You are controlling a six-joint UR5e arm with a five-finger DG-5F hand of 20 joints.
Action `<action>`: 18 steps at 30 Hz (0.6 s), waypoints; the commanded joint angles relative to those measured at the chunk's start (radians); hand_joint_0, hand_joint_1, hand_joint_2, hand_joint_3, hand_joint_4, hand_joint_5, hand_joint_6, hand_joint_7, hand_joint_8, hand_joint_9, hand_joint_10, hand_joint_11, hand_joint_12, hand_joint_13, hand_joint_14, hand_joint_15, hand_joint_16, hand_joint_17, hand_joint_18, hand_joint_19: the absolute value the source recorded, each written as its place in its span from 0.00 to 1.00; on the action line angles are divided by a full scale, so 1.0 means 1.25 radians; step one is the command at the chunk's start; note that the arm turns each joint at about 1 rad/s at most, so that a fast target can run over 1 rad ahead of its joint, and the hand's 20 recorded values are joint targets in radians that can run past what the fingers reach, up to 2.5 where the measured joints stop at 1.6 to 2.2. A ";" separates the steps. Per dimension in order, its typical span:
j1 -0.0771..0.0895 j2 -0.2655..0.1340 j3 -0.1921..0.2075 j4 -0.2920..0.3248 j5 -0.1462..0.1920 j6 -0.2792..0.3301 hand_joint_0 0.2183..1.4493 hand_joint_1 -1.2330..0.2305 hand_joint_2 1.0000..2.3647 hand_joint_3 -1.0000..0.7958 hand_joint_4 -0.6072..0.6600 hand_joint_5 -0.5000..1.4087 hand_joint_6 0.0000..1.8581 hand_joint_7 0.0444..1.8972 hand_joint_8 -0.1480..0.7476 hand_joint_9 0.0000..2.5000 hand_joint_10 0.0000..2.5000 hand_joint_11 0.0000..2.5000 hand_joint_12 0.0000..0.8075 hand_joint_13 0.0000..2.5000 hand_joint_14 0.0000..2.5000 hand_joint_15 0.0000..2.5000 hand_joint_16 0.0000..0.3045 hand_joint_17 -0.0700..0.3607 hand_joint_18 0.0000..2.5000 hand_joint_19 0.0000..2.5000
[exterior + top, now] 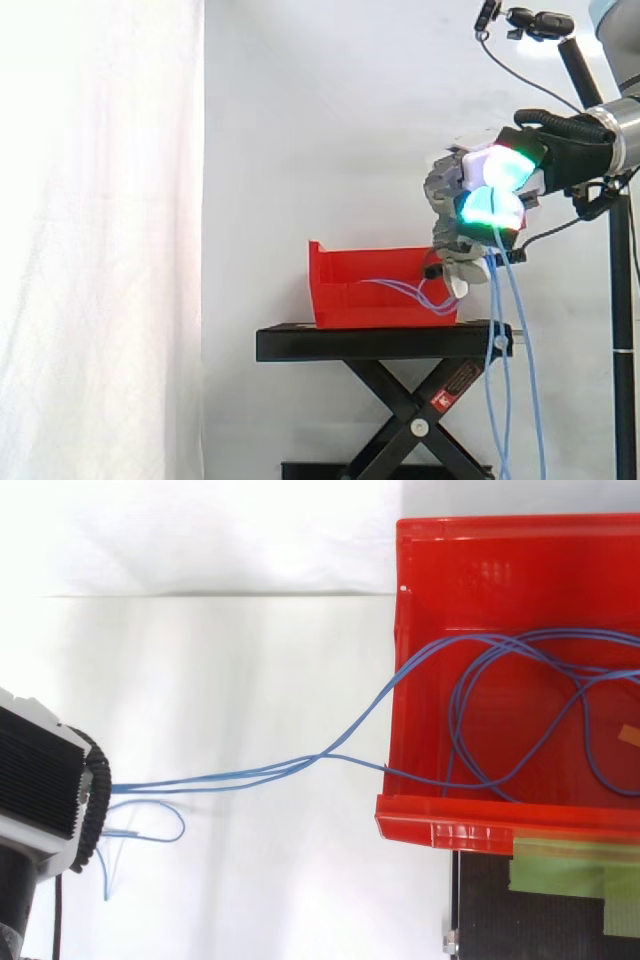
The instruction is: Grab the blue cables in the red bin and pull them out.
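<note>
The red bin [380, 290] stands on the black stand. Several thin blue cables [250, 773] run slack from inside the bin [500, 820], over its open front lip, out to my hand [40, 780]. In the side view my hand [480, 200] hovers just right of the bin and above its rim. Its glowing fingers are curled round the cables. Loose cable ends [500, 380] hang from the hand down past the stand's edge. Loops of cable [520, 680] still lie on the bin floor.
A black scissor-lift stand [385, 342] carries the bin, with green tape [570, 865] on its top. A black camera pole [620, 300] rises at the far right behind my arm. A white curtain hangs at the left.
</note>
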 commanded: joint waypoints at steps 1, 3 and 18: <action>0.000 0.000 0.000 -0.001 0.000 0.001 0.61 0.21 0.00 0.02 0.45 0.65 0.49 0.28 0.38 0.48 0.01 0.59 0.38 0.44 0.01 0.40 0.13 0.38 0.30 0.20; 0.000 0.000 -0.001 0.000 0.000 0.001 0.61 0.21 0.00 0.02 0.45 0.65 0.49 0.28 0.37 0.48 0.01 0.59 0.38 0.45 0.01 0.43 0.13 0.38 0.30 0.21; 0.001 -0.001 -0.001 0.000 0.000 -0.002 0.61 0.21 0.00 0.00 0.44 0.66 0.48 0.29 0.38 0.48 0.01 0.60 0.34 0.53 0.01 0.62 0.14 0.38 0.34 0.27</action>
